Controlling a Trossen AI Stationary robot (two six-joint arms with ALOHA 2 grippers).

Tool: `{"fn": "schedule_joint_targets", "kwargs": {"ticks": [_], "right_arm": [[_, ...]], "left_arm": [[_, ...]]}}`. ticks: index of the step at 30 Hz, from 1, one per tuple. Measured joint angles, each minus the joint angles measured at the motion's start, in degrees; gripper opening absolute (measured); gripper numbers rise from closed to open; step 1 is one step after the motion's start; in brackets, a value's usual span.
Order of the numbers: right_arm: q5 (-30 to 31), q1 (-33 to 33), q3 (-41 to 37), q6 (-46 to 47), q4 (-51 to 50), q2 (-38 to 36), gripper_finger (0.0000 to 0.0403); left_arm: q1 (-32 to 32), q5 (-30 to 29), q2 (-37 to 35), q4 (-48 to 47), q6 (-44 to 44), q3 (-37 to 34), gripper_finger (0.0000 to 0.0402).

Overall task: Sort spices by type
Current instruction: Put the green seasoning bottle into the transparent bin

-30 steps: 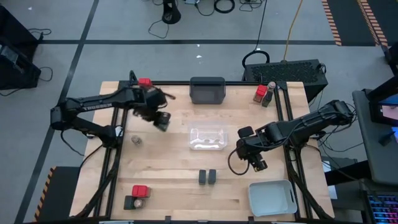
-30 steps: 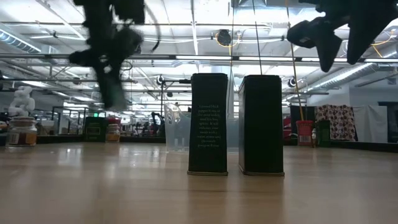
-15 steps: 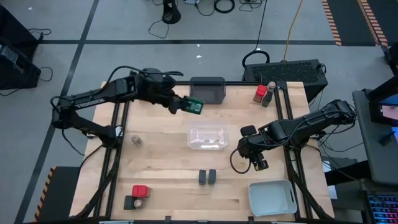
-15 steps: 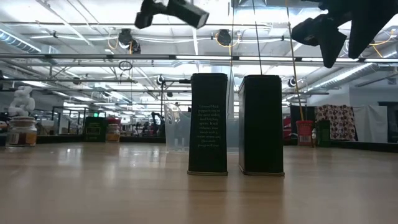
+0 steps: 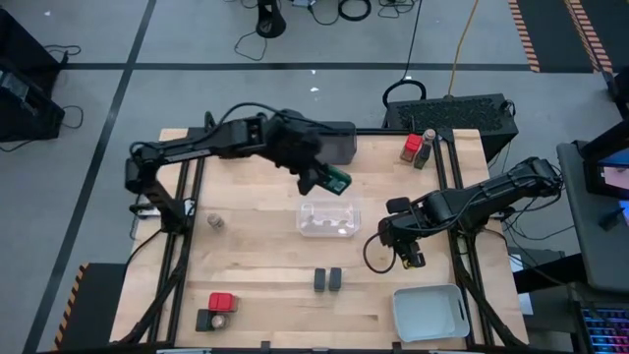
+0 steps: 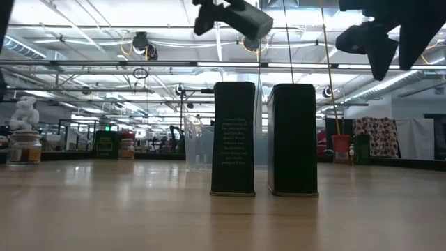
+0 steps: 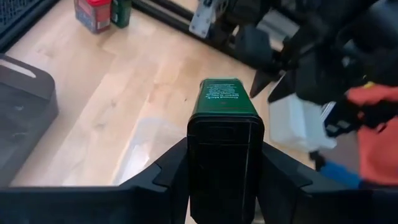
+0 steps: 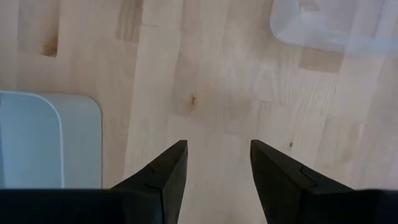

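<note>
A green boxy spice tin is clamped between the left gripper fingers, above the clear tray. It is judged light, rigid and slick, best held across its flat sides. Its long axis runs forward from the fingers. The right gripper fingers are parted, with nothing between them.

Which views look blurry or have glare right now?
Low view: the two black tins are sharp, the room behind soft, ceiling lights glaring. Left wrist view: the green tin held in the left gripper is soft-edged; the right arm behind it is blurred.
</note>
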Motion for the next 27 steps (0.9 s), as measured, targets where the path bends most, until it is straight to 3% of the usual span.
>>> {"fn": "schedule_joint_targets", "kwargs": {"ticks": [5, 10, 16, 21, 27], "right_arm": [[0.2, 1.2, 0.0, 1.0, -1.0, 0.0, 0.0157], [0.6, 2.9, 0.0, 0.9, -1.0, 0.0, 0.0157], [9.2, 6.2, 0.0, 0.8, -0.8, -3.5, 0.0157], [12.3, 8.4, -3.1, -3.0, 6.1, -12.7, 0.0157], [12.4, 7.7, -15.3, -8.3, 22.7, -28.2, 0.0157]], "left_arm": [[-0.8, -1.4, 6.2, -6.3, 5.7, 7.6, 0.0146], [-1.5, -2.7, 11.2, -7.5, 11.6, 9.3, 0.0146], [-1.5, -2.8, 16.8, -7.8, 12.8, 9.3, 0.0146], [-1.8, -3.7, 20.3, -7.5, 16.7, 9.3, 0.0146], [-2.9, -8.0, 22.9, -7.2, 18.9, 9.3, 0.0146]]}}
